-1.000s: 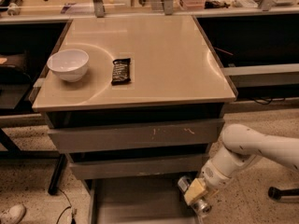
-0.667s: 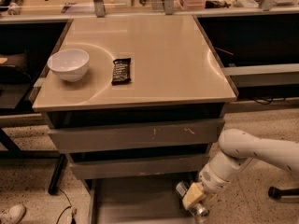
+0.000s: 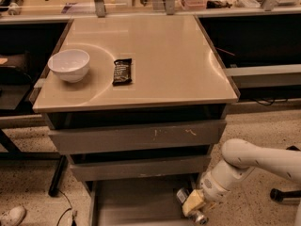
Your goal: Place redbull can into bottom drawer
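My gripper (image 3: 193, 204) is at the bottom right, at the end of the white arm (image 3: 244, 161). It is shut on the redbull can (image 3: 182, 195), a slim silver can that lies tilted across the yellowish fingers (image 3: 194, 202), with an end showing on each side. The can hangs over the right edge of the bottom drawer (image 3: 136, 201), which is pulled out, its flat grey floor showing. The can's lower end is near the drawer's right wall.
The scratched top drawer front (image 3: 136, 136) and the plain middle drawer front (image 3: 138, 168) are shut. On the tan table top (image 3: 164, 55) are a white bowl (image 3: 69, 65) and a dark candy bar (image 3: 122, 71). A shoe (image 3: 11, 215) lies on the floor at the left.
The gripper with the can has moved a little lower, toward the open bottom drawer. Nothing on the table top has moved.
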`<state>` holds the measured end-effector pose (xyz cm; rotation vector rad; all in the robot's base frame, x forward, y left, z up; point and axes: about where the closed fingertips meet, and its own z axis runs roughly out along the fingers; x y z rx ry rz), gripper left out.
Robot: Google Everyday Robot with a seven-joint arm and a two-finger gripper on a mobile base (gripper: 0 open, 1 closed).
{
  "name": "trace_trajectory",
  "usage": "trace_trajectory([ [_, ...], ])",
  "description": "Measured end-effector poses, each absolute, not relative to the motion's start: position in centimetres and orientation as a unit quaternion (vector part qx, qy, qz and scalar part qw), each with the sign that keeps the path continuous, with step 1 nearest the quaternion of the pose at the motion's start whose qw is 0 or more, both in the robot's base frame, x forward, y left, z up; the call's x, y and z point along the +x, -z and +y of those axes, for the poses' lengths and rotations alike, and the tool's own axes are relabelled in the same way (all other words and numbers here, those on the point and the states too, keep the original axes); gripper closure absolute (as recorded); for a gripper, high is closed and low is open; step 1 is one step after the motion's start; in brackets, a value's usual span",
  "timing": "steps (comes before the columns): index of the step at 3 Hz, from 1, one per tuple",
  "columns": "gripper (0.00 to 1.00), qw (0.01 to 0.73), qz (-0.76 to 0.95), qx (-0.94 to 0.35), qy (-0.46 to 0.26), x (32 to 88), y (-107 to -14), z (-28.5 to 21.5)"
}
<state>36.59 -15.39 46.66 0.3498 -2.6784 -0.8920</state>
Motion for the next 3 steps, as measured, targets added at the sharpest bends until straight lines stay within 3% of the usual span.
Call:
trace_trajectory([
  [2, 1.00, 0.145, -0.920, -0.015, 0.364, 35.6, -36.5, -12.7],
  [3, 1.00, 0.145, -0.920, -0.015, 0.364, 35.6, -36.5, -12.7],
])
